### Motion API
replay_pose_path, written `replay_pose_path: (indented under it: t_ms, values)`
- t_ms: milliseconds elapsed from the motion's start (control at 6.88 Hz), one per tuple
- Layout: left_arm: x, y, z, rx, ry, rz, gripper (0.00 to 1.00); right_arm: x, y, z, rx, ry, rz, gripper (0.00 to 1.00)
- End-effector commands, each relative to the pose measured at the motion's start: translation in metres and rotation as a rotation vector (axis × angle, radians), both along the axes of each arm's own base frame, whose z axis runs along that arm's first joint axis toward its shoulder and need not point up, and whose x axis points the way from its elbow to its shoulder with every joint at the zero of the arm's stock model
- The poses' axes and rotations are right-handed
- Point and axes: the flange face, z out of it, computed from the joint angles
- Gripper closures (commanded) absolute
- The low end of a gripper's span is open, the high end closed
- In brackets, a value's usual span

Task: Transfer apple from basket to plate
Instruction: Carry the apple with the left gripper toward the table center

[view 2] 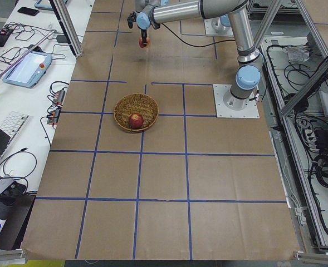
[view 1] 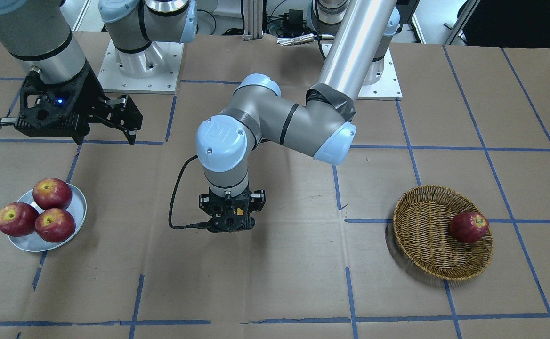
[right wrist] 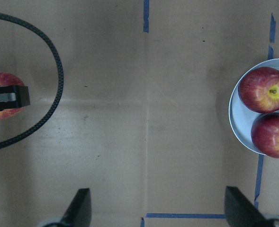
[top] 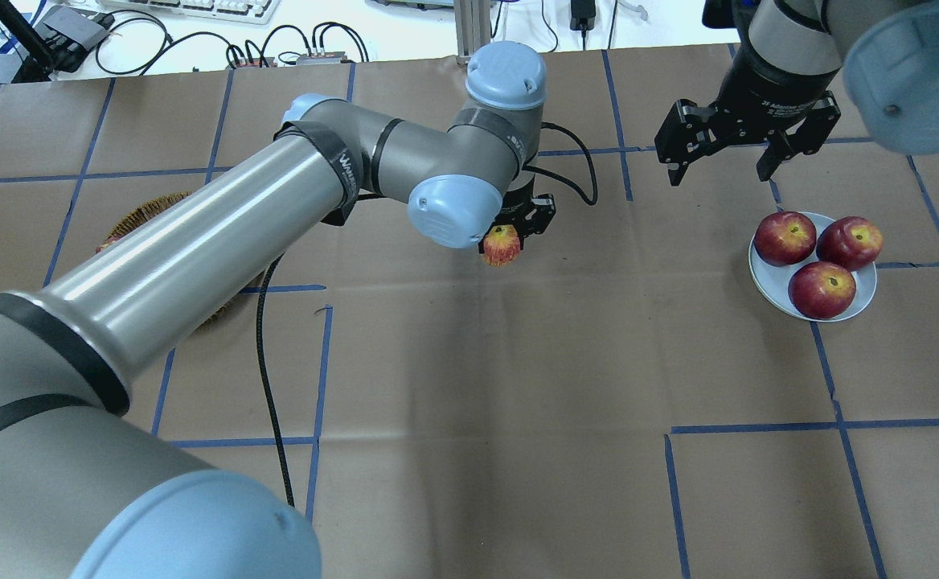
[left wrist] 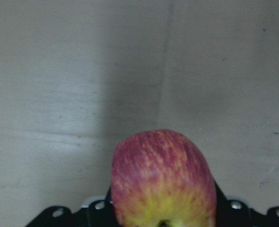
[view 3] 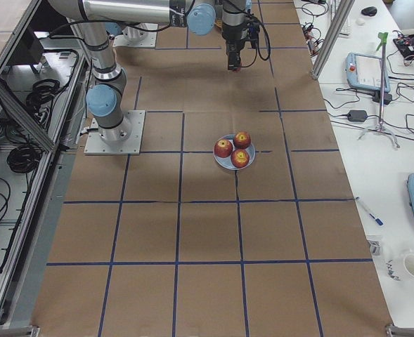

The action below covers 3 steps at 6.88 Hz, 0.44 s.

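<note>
My left gripper (top: 518,229) is shut on the apple (top: 502,245), pale red with a yellow blush, and holds it above mid-table between basket and plate. The apple is at the lower middle of the left wrist view (left wrist: 163,179) and shows at the left edge of the right wrist view (right wrist: 2,97). In the front view the gripper (view 1: 230,222) hides it. The wicker basket (view 1: 421,226) holds one darker red apple (view 1: 468,227). The pale plate (view 1: 75,202) holds three red apples (view 1: 51,193). My right gripper (top: 719,173) is open and empty, behind the plate (top: 767,277).
The left arm's black cable (top: 264,346) loops over the brown paper with its blue tape grid. The left arm hides most of the basket (top: 148,213) in the overhead view. The arm bases (view 1: 138,61) stand at the robot's edge of the table.
</note>
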Motion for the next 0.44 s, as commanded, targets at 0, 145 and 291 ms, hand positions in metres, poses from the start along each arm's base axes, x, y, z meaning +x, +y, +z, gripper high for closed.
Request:
replay_pose_path:
  t_ms: [0, 145, 291]
  values:
    - [0.0, 0.012, -0.031, 0.025, -0.013, -0.018, 0.52, 0.0, 0.0, 0.0, 0.0, 0.0, 0.0, 0.0]
    - [0.009, 0.017, -0.044, 0.016, -0.007, -0.017, 0.52, 0.001, 0.0, 0.0, 0.0, 0.0, 0.002, 0.0]
    - [0.014, 0.02, -0.048, 0.01, -0.003, -0.011, 0.52, 0.0, 0.0, 0.0, 0.0, 0.0, 0.0, 0.0]
